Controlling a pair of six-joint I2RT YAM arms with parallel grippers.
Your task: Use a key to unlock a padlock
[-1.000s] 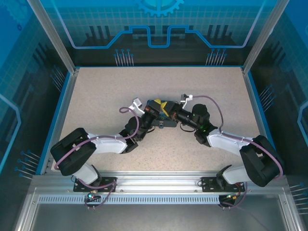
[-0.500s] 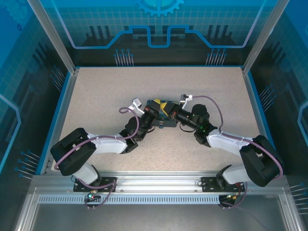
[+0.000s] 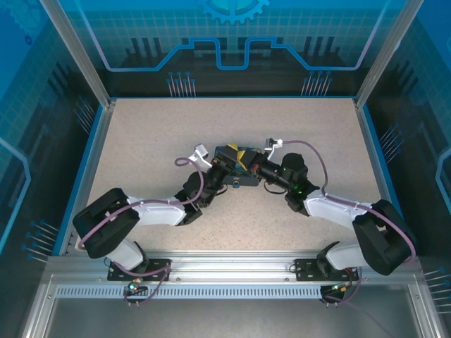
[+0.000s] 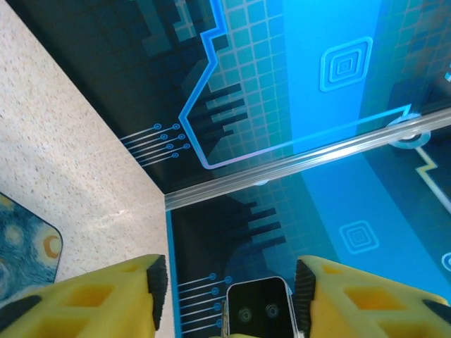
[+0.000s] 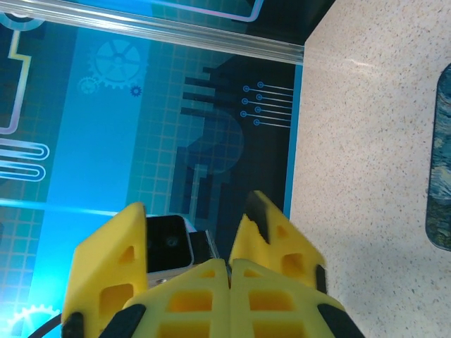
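My two grippers meet tip to tip at the table's middle, over the dark Starry-Night box [image 3: 232,156]. A small grey padlock [image 3: 237,183] hangs on the front of that box. The left gripper [image 4: 229,278] [image 3: 227,169] stands open, its yellow fingers [image 5: 271,236] spread on either side of the right gripper's tips. The right gripper [image 5: 229,266] [image 3: 252,169] is shut, its fingers pressed together along one seam. The key is hidden; whether anything thin sits in that seam I cannot tell.
The speckled table [image 3: 141,141] runs to blue-edged walls with aluminium posts [image 3: 74,53]. Purple cables [image 3: 313,158] loop off both wrists. Each wrist view looks at the other wrist's black camera [image 4: 257,310] [image 5: 165,243], with a side wall behind.
The left gripper's fingers have spread apart from shut. Both arms have stayed almost where they were, and the right gripper has closed a little further.
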